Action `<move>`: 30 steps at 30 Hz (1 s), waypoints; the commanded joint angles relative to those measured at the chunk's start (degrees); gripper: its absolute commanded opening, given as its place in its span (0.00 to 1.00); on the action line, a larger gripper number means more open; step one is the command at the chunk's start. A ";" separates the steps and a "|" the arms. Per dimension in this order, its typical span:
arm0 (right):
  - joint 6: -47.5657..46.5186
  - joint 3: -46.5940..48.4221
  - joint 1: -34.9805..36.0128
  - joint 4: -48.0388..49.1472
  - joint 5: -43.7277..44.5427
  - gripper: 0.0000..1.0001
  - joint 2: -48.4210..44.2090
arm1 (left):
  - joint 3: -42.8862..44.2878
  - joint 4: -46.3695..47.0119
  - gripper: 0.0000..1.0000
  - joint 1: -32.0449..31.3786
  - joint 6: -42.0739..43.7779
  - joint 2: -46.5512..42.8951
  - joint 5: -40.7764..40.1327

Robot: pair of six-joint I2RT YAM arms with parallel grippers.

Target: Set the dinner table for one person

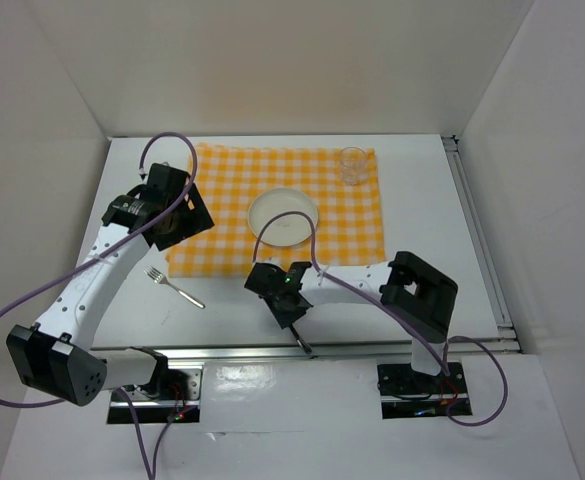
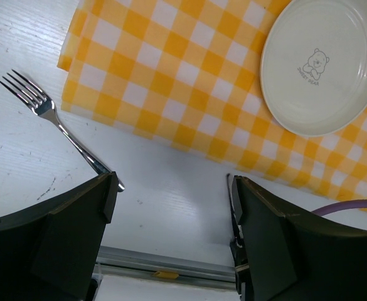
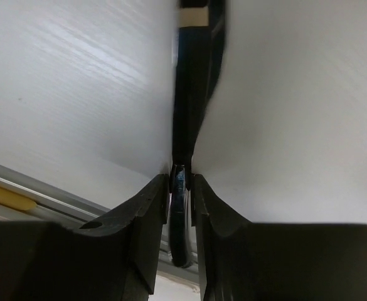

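Worktop (image 1: 422, 280) lies white and flat beneath both arms, long axis running left to right. Left arm's bent up over the cloth's (image 1: 222, 190) left edge, left hand (image 2: 170, 200) spread wide, nothing in it. Right arm's folded low by the near rail, right hand (image 3: 180, 179) clenched on a slim dark utensil (image 3: 192, 75) (kind unclear). One cloth, one plate (image 1: 283, 216), one fork (image 1: 175, 285), one cup (image 1: 352, 165).

Yellow-and-white checked cloth (image 1: 222, 180); cream plate (image 1: 283, 215); silver fork (image 1: 175, 286); white dinner table (image 1: 422, 220); dark knife (image 3: 192, 94)
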 commanded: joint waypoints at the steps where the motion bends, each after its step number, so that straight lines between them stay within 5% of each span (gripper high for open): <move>1: -0.45 -0.65 2.48 2.06 0.07 0.30 7.10 | 0.58 0.09 0.91 0.32 0.58 -1.67 0.00; 6: -5.61 0.84 3.72 3.90 0.69 0.27 8.69 | 0.58 0.09 0.91 0.32 0.58 -1.67 -0.52; 12: -14.14 -1.36 3.72 10.15 -1.69 0.01 6.06 | 1.10 -0.44 0.91 0.32 0.58 -1.67 -0.52; 30: -20.83 5.67 3.10 5.23 5.79 0.00 -5.01 | 1.63 -0.44 0.90 0.32 0.58 -2.20 -1.05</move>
